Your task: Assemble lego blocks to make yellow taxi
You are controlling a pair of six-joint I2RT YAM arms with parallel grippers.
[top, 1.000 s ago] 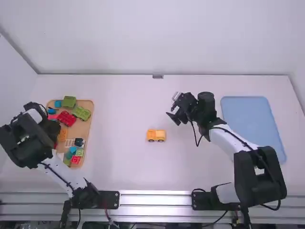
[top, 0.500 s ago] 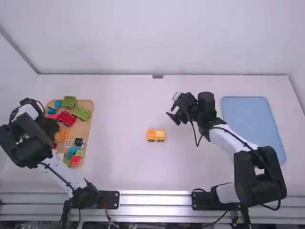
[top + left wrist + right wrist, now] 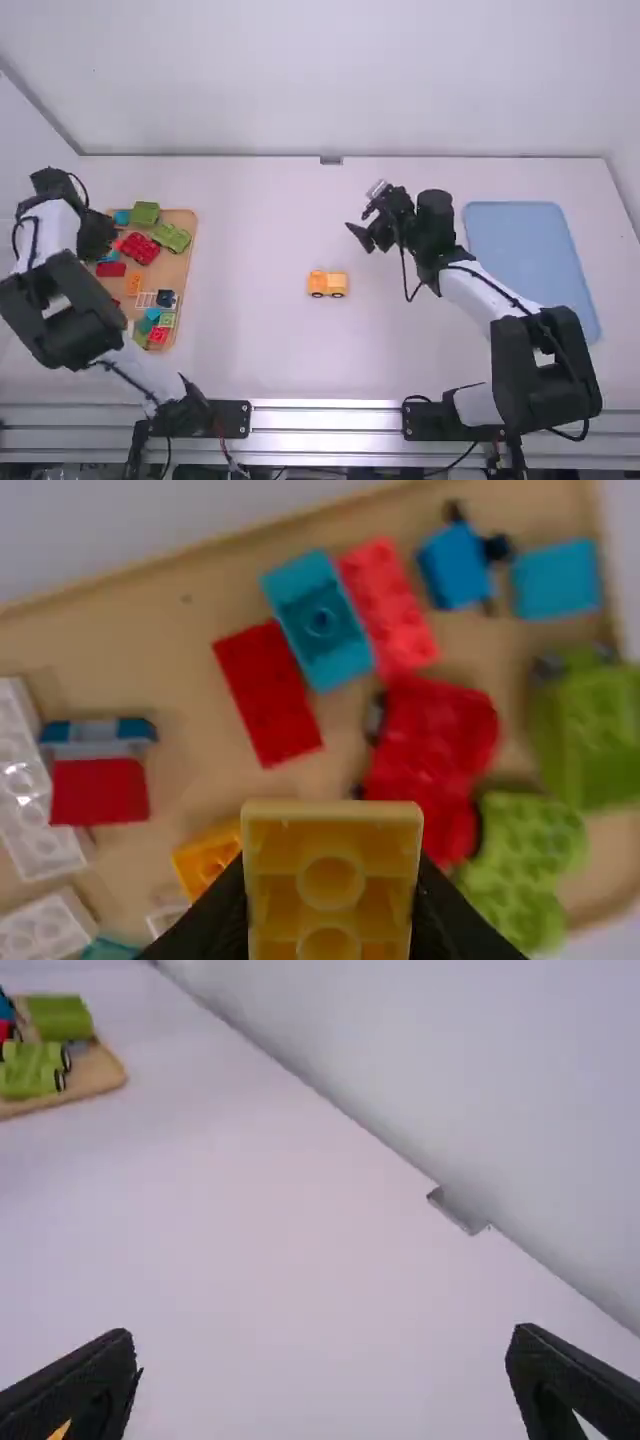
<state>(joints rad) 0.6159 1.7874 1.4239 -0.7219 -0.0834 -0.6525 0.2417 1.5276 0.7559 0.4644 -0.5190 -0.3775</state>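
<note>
My left claw (image 3: pixel 332 892) is closed on a yellow block (image 3: pixel 331 852), pinching it from opposite flanks. What looks like the hollow underside faces my wrist, so I judge the studded top points away. That claw sits above the ten o'clock side of the wooden tray (image 3: pixel 180 282), which lies at nine o'clock on the tabletop (image 3: pixel 250 350) and keeps the spare pieces together: a red brick (image 3: pixel 268 692), a red car (image 3: pixel 141 248), a green car (image 3: pixel 172 237).

The part-built yellow vehicle (image 3: pixel 327 284) stands on its wheels near the middle, slightly towards six o'clock, I suspect so both arms can reach it. My right claw (image 3: pixel 322 1360) has its fingers spread with nothing between them, poised between one and two o'clock of the vehicle, well placed to brace it. The blue board (image 3: pixel 530 270) lies at three o'clock, perhaps for the finished taxi.

Next I should carry the block between three and four o'clock and line it up squarely; pressing it crooked could twist it in my grip or tip the vehicle
</note>
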